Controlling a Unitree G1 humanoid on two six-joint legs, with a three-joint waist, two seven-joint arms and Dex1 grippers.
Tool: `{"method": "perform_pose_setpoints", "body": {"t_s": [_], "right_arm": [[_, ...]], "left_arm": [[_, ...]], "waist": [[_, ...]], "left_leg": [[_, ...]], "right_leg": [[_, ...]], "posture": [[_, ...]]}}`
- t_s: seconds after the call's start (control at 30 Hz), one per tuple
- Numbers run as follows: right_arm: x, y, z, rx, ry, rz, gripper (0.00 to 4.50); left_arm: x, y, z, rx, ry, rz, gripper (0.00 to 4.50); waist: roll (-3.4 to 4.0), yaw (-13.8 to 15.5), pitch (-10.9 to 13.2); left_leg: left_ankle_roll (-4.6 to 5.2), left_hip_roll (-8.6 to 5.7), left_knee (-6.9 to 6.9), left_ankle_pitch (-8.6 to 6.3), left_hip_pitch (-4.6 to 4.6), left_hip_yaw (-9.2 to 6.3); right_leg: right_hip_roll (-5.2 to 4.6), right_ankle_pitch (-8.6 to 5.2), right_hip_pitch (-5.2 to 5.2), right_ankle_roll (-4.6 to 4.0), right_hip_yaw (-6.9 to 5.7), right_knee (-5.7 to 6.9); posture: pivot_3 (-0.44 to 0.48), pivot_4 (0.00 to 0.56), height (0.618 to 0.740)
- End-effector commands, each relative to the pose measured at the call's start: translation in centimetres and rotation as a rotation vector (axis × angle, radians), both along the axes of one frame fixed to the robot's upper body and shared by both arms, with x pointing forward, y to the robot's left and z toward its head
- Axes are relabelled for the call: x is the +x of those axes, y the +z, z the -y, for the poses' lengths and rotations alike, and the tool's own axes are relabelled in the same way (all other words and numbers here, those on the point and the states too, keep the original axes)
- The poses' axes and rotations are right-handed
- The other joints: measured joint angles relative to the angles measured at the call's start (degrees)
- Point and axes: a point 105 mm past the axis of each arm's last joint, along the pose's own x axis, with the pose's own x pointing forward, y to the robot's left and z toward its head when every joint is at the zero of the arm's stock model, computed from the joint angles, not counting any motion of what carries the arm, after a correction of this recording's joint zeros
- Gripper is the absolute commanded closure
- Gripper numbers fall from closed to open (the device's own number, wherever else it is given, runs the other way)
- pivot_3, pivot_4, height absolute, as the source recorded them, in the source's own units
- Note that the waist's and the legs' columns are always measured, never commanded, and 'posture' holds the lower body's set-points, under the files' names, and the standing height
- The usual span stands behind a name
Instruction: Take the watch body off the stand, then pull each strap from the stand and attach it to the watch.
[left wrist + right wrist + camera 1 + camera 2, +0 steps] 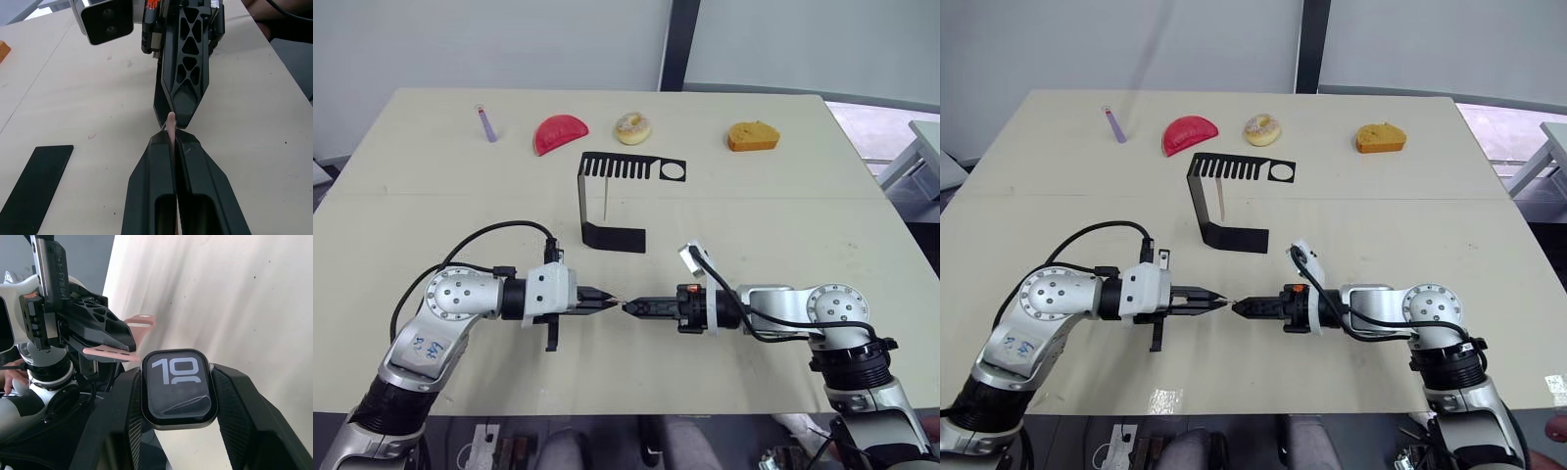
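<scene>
- The right gripper [177, 396], two black ribbed plastic fingers, is closed on the small rounded-square watch body [178, 388]; its dark glossy screen shows light digits inside a greyish rim.
- Tip to tip with it, the left gripper [172, 143] pinches a thin, flexible pale pink strap [122, 340] edge-on between its flat black fingers. The strap's end reaches the watch body's edge; whether it is seated there cannot be told.
- Beyond the two meeting tips stands the black bent-metal stand [619, 201]: flat base, narrow upright, and a top plate with comb slots and a round hole. A second pale strap [606, 200] hangs from it.
- Further beyond, along the far side of the matte beige table [783, 196], lie a purple stick [487, 123], a red half-round piece [560, 133], a glazed doughnut [632, 127] and an orange cake piece [752, 135], all well apart from the grippers.
</scene>
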Motion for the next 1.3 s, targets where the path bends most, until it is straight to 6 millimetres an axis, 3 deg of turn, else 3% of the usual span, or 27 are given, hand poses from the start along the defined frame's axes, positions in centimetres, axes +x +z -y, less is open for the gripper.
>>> {"method": "perform_pose_setpoints", "body": {"t_s": [0.03,1.3], "right_arm": [[-0.4,1.04,-0.16,0.029,0.017,0.029,2.9],[-0.41,1.17,-0.48,0.037,0.02,0.027,2.9]], "left_arm": [[-0.07,0.39,0.14,0.0,-0.005,0.026,4.5],[0.03,-0.07,0.71,0.023,-0.013,0.039,4.5]], "waist": [[0.0,0.0,0.0],[0.0,0.1,0.0]], "left_leg": [[0.0,0.0,0.01,0.0,0.0,0.0],[0.0,-0.01,0.02,0.0,-0.01,0.0]], "right_leg": [[0.0,0.0,0.0,0.0,0.0,0.0],[-0.01,0.0,0.0,0.0,0.01,0.0]], "posture": [[0.0,0.15,0.74],[0.0,0.15,0.74]]}}
